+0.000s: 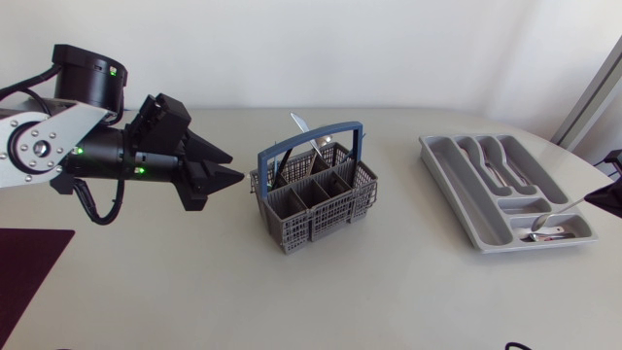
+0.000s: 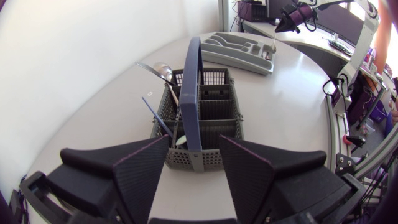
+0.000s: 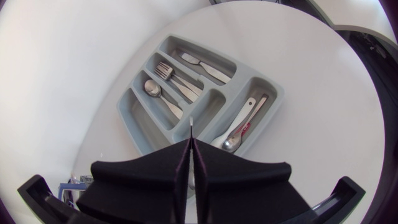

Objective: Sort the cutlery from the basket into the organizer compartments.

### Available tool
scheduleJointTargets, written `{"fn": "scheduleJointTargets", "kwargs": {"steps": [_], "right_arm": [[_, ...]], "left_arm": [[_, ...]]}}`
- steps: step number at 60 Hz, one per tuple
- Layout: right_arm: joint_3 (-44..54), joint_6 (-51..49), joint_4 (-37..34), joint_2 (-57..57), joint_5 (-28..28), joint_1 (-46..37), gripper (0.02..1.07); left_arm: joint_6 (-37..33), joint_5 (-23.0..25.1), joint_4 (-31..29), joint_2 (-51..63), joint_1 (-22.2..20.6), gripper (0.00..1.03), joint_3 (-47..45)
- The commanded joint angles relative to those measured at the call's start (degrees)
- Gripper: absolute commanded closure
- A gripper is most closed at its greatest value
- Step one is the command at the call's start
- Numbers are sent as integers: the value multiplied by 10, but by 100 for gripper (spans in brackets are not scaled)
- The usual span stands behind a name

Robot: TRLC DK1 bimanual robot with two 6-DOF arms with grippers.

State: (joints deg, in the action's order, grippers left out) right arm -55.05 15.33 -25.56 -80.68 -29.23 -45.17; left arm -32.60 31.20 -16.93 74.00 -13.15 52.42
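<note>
The right gripper (image 3: pixel 190 148), its fingers pressed together on the handle of a spoon (image 1: pixel 560 208), holds it slanted. The bowl is low over the near cross compartment of the organizer (image 1: pixel 439 156) at the table's right. Pinched so thinly, the spoon could swivel or catch a divider and land across two slots. To the left stands the basket (image 1: pixel 326 222), with cutlery (image 1: pixel 300 124) poking out at its far side. The left gripper (image 1: pixel 234 167), fingers apart and empty, hovers just left of the basket and might shove it if it enters low.
</note>
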Motion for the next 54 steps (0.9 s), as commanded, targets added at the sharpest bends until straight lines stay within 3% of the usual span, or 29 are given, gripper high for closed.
{"fn": "scheduleJointTargets", "kwargs": {"steps": [1,12,23,30,42,54], "right_arm": [[-10,20,-5,-10,-13,-3,100],[-12,20,-10,-5,-21,17,100],[-13,24,-19,4,-35,63,100],[-17,24,-23,-8,-81,75,101],[-21,-14,-31,-46,-157,135,101],[-7,-48,-31,-2,-166,197,101]], "left_arm": [[-2,2,-6,-18,-1,47,-12],[10,3,-19,-47,-33,47,-1],[38,2,-28,-52,-103,47,33],[46,1,-25,-50,-139,47,47],[69,4,-28,21,-181,47,103],[80,5,-32,92,-217,47,154]]}}
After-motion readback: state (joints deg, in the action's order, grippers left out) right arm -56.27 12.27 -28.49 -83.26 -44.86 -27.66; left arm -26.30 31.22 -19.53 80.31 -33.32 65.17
